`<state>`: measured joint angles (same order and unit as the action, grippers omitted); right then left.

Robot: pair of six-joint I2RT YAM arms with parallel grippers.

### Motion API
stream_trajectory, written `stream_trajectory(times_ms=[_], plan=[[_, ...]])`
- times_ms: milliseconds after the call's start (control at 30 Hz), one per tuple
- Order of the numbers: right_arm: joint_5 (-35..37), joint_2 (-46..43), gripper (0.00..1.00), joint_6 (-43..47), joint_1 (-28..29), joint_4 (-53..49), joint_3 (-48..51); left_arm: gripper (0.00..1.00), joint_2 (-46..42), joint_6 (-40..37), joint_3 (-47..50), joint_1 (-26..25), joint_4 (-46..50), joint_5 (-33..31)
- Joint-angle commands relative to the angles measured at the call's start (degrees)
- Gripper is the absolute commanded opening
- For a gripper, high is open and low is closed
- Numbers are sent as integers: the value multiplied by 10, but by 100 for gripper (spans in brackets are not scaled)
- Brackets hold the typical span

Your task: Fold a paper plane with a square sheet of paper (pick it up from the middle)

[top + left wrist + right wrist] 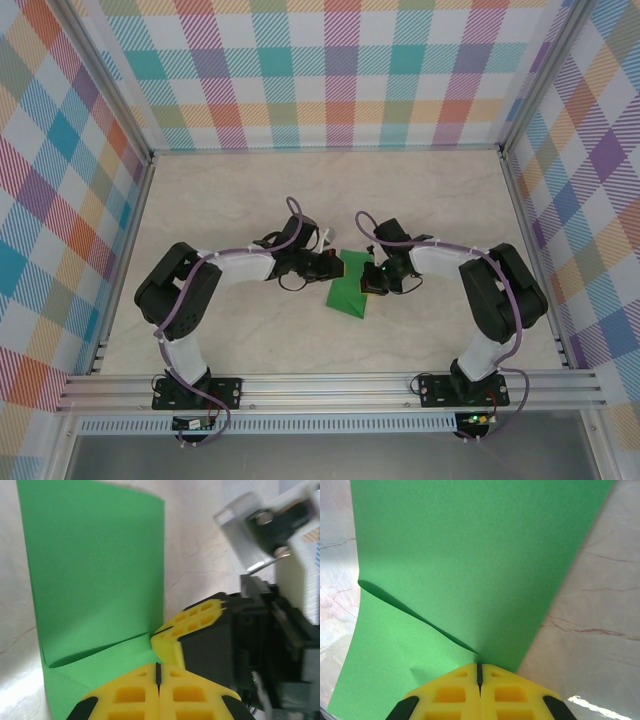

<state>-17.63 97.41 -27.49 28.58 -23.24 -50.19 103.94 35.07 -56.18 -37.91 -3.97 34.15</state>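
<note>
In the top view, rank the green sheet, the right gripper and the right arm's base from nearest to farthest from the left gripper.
1. green sheet: right at the left gripper, on its right.
2. right gripper: just across the sheet.
3. right arm's base: far off, near-right table edge.

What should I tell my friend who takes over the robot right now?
Left hand: shut, tip a little above the green paper.
Right hand: shut, tip on the fold in the paper, close beside the left hand.
Paper: in the middle of the table, between both hands, one layer lapped over another.
Done: the paper is folded in half, and a corner fold is started.
Left: press that crease flat, then make the other folds. It has no plane shape yet.
</note>
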Motion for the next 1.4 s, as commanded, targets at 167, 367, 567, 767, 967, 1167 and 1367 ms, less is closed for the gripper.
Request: stream_trajectory(times_ms=[167, 367, 567, 767, 967, 1167, 1367], plan=[[63, 28, 0, 16, 1, -37, 29, 0, 56, -7, -27, -8, 47, -10], [69, 29, 0, 17, 1, -39, 29, 0, 62, -11, -50, 0, 163, -146], [70, 24, 0, 18, 1, -39, 33, 0, 26, 11, -45, 8, 147, -158], [66, 23, 0, 17, 1, -37, 32, 0, -9, 18, -44, 1, 77, -67], [65, 23, 0, 17, 1, -35, 32, 0, 22, 21, -54, -16, 71, -43], [50, 13, 0, 19, 1, -28, 31, 0, 64, 21, -65, -23, 82, -40], [-16, -15, 0, 31, 3, -9, 8, 0, 78, 14, -67, -26, 111, -52]])
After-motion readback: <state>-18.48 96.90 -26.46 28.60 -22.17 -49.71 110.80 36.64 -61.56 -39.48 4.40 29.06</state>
